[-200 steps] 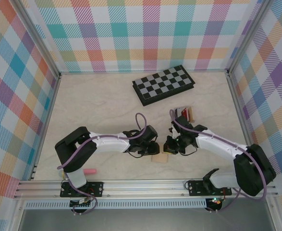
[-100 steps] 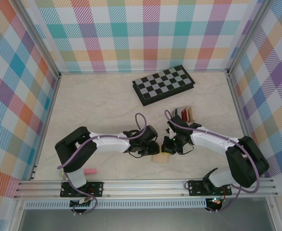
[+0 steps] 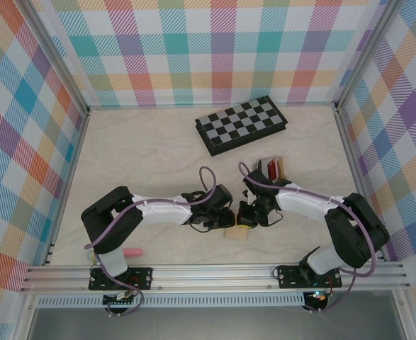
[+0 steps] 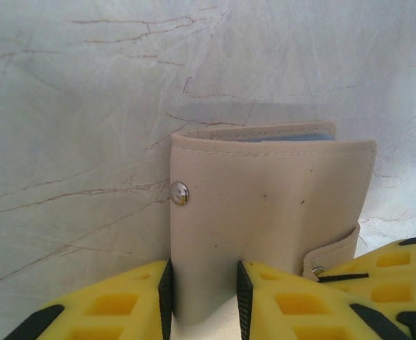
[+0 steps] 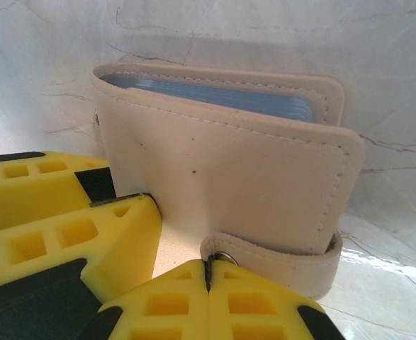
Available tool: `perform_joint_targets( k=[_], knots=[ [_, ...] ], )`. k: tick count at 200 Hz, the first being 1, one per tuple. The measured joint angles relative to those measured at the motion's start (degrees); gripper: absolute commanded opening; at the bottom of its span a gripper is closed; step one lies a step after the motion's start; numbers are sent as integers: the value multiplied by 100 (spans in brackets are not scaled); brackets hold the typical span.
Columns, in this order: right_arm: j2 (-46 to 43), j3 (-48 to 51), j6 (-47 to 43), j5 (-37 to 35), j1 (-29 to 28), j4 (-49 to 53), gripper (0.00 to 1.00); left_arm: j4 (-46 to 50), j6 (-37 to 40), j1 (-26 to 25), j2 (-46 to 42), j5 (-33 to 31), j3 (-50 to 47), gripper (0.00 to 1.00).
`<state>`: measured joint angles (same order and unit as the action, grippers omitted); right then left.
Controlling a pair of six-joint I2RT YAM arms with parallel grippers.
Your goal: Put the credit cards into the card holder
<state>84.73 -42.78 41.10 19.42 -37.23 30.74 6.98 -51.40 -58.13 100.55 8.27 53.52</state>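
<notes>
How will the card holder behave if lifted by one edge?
Probably floppy: the card holder is a soft folded cover with its strap snapped, so it should not fall open. Likely light: cover plus pockets. Matte surface probably won't slip.

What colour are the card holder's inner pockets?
Pale blue-grey inner pockets, between the card holder's beige covers; clearest in the right wrist view.

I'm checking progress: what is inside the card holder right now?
Between the folded tan covers of the card holder, only the edges of blue-grey inner pockets show. Whether the pockets are filled is hidden by the closed cover.
</notes>
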Motion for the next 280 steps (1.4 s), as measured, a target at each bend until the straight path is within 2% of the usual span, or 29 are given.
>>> perform_joint_targets(
  k=[23, 39, 55, 68, 81, 94, 123, 138, 154, 164, 170, 193, 209, 243, 280],
  knots=[
    [9, -4, 26, -7, 0, -2, 0, 0, 0, 0, 0, 0, 0, 30],
    [7, 0, 42, -2, 0, -15, 5, 0, -2, 0, 0, -2, -2, 30],
    [-66, 42, 39, -13, 0, -59, 20, -7, -17, -9, -13, -39, -13, 32],
    [-291, 107, 28, -131, 0, -85, 27, -22, -24, -33, -90, -144, -59, 35],
    [-756, 111, 17, -439, -11, 9, 43, 17, -11, -52, -271, -289, -146, 40],
    [-1432, 68, -2, -1001, -20, 219, 49, 133, 31, -59, -568, -516, -210, 47],
    [-2859, -249, -245, -3018, 188, 660, 77, 527, 223, -61, -1416, -1255, -221, 60],
    [-3346, -127, -625, -4155, 535, 490, 81, 798, 402, 9, -1838, -1707, -221, 68],
    [-3654, 354, -1239, -4933, 1082, -122, 87, 1086, 660, 127, -2210, -2199, -232, 79],
    [-3676, 745, -1694, -5246, 1521, -595, 88, 1268, 802, 295, -2415, -2531, -238, 96],
    [-3609, 955, -1937, -5351, 1766, -872, 90, 1386, 938, 463, -2542, -2717, -240, 100],
    [-3010, 1419, -2531, -5226, 2789, -1665, 93, 1606, 1421, 1405, -2959, -3263, -317, 100],
    [-2662, 1628, -2741, -4920, 3281, -2334, 94, 1659, 1751, 2048, -3198, -3718, -450, 100],
    [-1915, 2135, -3276, -4247, 3460, -4183, 96, 1296, 2645, 2909, -3458, -4395, -940, 100],
    [-1010, 2144, -3711, -3613, 3530, -5670, 97, -4, 3685, 3729, -3274, -4570, -1611, 100]
  ],
)
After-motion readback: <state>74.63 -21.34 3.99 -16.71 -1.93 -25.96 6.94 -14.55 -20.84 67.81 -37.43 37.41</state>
